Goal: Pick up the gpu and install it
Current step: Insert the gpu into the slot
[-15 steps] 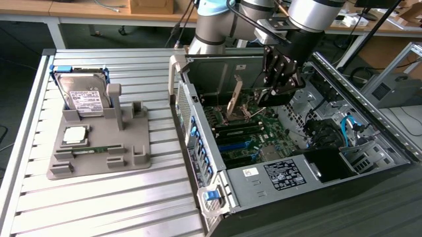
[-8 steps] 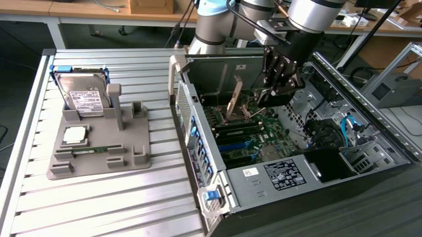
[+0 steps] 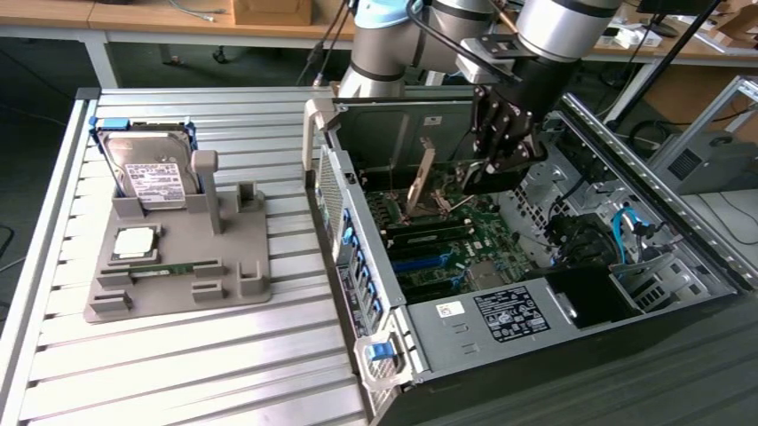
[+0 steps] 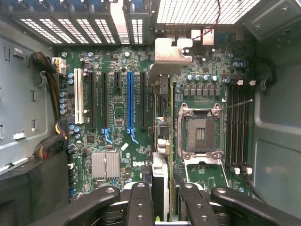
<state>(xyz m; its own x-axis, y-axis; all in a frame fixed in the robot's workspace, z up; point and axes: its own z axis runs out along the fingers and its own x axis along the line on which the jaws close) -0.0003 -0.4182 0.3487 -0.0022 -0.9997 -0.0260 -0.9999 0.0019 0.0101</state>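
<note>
Jaws grip the gpu (image 4: 160,179) (image 3: 418,182): edge-on in wrist view, brown-backed in exterior view.

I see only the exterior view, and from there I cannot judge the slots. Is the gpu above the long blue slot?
Observer: No. In the wrist view the gpu runs edge-on between the blue slot and the processor socket, parallel to both.
Operator: Is there a chip in that socket?
Observer: No, the socket is empty.
Operator: How does the gripper hold the gpu?
Observer: The gripper has fingers on both sides of the gpu's edge.
</note>
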